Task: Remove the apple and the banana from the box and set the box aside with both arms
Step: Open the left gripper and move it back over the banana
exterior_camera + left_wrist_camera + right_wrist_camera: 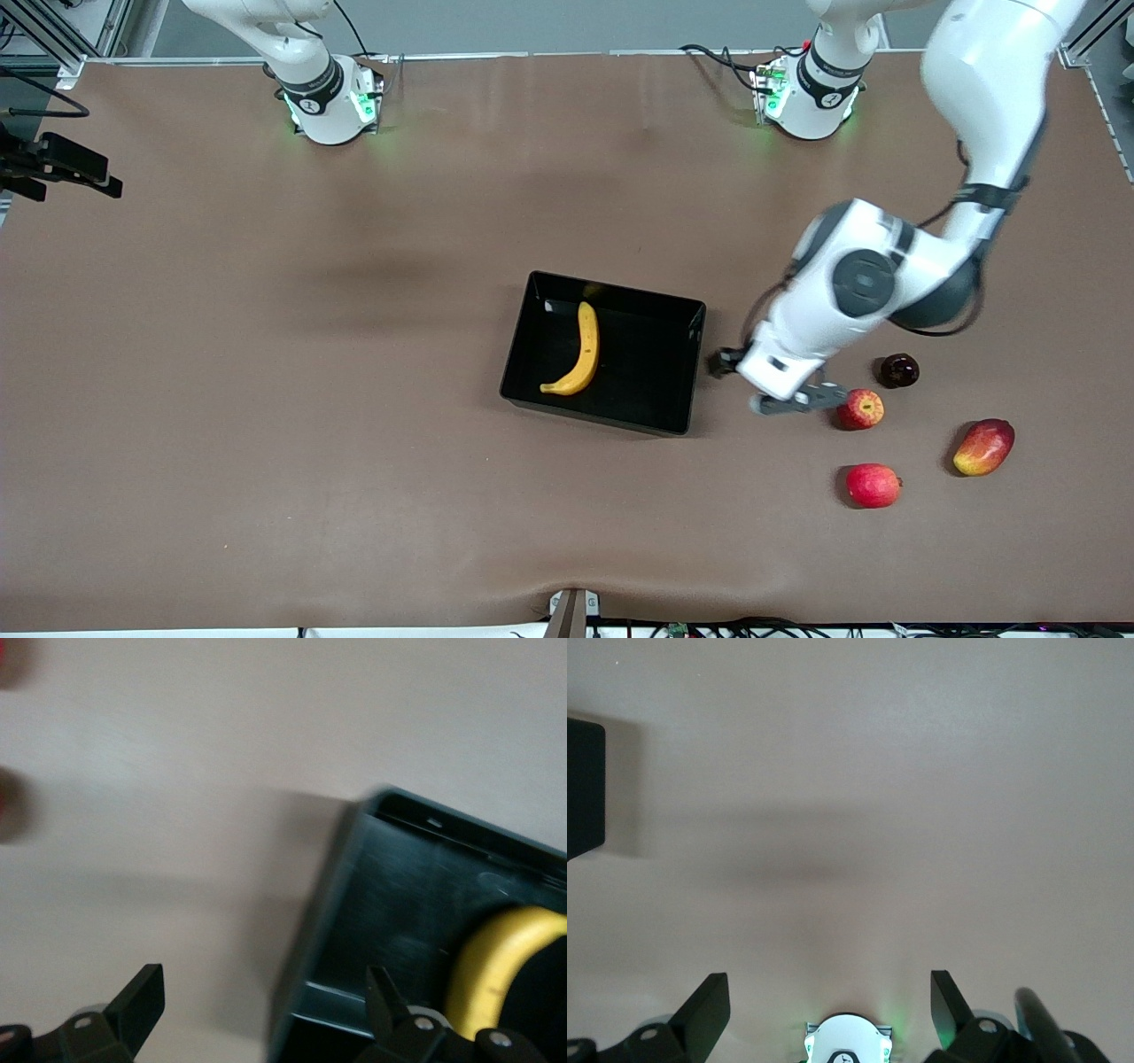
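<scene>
One of the two fruits is out. From the front, the small red, yellow-streaked apple lies on the brown table, toward the left arm's end, beside the empty, wide-apart left gripper. The long curved yellow banana remains in the shallow glossy black plastic box mid-table (not moved yet).

The left wrist view shows box and banana. In the right wrist view, the right gripper waits with its fingers apart over bare table.

Bench: I see a wide brown matte covering, faintly creased, with soft shadows across its middle. Frame: aluminium rails at the corners by the arm bases. Camera mount: black, at the right arm's end. Bracket: small, on the nearest edge, cables trailing beside it. Light: even, overhead, no hard glare.
</scene>
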Motion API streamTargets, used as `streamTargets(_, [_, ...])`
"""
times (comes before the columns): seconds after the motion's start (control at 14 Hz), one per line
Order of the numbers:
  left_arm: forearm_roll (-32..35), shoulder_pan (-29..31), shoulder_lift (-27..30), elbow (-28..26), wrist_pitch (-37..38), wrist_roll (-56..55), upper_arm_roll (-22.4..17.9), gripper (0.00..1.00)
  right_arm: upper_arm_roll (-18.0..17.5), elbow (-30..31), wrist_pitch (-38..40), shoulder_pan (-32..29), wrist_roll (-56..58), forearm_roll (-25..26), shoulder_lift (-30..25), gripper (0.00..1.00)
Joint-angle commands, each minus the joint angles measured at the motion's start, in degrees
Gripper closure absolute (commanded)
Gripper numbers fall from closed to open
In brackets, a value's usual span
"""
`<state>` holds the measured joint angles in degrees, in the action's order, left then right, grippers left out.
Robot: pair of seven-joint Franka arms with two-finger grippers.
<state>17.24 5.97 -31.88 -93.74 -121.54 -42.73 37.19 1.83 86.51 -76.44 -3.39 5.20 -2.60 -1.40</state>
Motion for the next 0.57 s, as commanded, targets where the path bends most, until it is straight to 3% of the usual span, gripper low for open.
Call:
streamTargets(0.0, [4.7, -6.2, -4.0, 5.1, 0.2, -6.1, -0.5, 0.00, -0.4, 0.7, -0.1, -0.5, -0.3, 0.2, -1.3, 0.00])
streamTargets(0.29, [7.8, -12.4, -8.7, 7.7, -3.0, -11.3, -0.9, 0.00, -0.4, 0.4, -0.2, -0.3, -0.3, 0.2, -1.3, 0.00])
streamTargets(0.5, [7.9, -17.0, -10.5, 7.7, -6.3, -12.0, -4.7, 0.00, -0.5, 0.2, -0.2, -0.4, -0.3, 0.1, -1.3, 0.00])
